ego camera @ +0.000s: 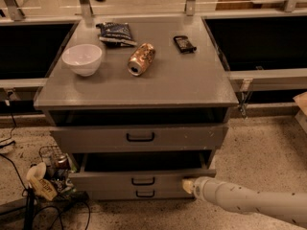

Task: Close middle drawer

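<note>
Camera view: middle drawer (105, 180) is pulled out from the cabinet (168, 80). Gripper (188, 185) looks pressed on the drawer front's right end, low by the cabinet's right side. Can't tell if it's clenched or released. I'd push slow and straight into the cabinet, since an off-centre shove could skew and jam it.

— Where's the pincer (187, 185)?
— Low down, at the right end of the middle drawer (108, 181) front.
— And the drawer?
— Standing out, bare inside. A bowl (82, 59) and a can (141, 59) lying on the worktop (182, 80).
</note>
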You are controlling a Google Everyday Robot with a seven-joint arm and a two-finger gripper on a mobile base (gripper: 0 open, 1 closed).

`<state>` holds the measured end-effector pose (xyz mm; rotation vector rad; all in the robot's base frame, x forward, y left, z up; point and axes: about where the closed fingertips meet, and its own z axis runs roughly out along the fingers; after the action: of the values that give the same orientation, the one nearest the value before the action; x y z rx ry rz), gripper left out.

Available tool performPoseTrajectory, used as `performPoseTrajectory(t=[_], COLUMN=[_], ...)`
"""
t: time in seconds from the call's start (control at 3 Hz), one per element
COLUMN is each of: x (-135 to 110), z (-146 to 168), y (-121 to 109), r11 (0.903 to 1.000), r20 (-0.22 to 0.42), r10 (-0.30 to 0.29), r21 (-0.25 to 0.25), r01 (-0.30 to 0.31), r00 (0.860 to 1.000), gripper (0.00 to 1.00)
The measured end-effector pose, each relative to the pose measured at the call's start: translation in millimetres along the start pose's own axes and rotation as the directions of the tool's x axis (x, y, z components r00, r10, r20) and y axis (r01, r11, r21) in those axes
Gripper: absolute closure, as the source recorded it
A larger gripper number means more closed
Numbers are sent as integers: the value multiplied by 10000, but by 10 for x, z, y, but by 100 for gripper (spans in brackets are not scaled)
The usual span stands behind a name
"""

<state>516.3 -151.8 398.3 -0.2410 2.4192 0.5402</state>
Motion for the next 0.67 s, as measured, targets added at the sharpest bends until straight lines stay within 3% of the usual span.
performPoseTrajectory(t=[0.67], x=[-239], z=[149], y=[-27], r11=[9995], r20=[580], r10=[199], r21=[216], r01=[-212], r00=[9981], gripper=[100])
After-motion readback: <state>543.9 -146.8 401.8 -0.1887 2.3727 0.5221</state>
